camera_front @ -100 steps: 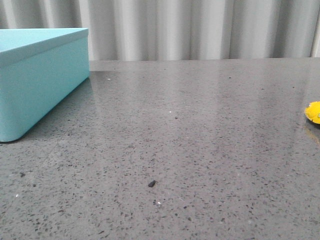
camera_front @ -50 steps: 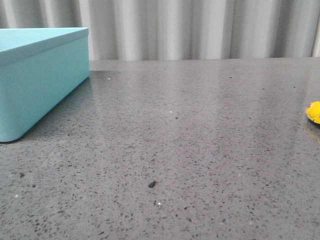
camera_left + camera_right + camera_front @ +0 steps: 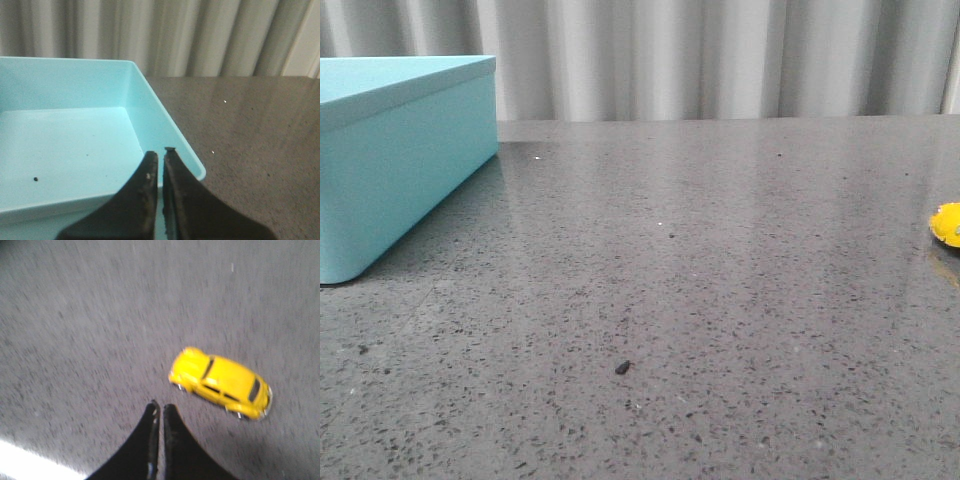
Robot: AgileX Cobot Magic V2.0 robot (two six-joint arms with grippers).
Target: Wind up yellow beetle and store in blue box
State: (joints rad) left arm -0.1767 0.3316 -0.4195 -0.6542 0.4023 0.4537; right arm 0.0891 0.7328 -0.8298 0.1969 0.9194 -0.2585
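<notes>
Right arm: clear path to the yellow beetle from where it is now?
Probably yes. The right gripper hangs above the bare table beside the yellow beetle, with nothing between them. Its fingers are shut, so it must open first.

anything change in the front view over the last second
Almost nothing. The yellow beetle sits at the right edge of the table, shifting only a hair if at all. The blue box stayed put at far left. No arm entered the front view.
</notes>
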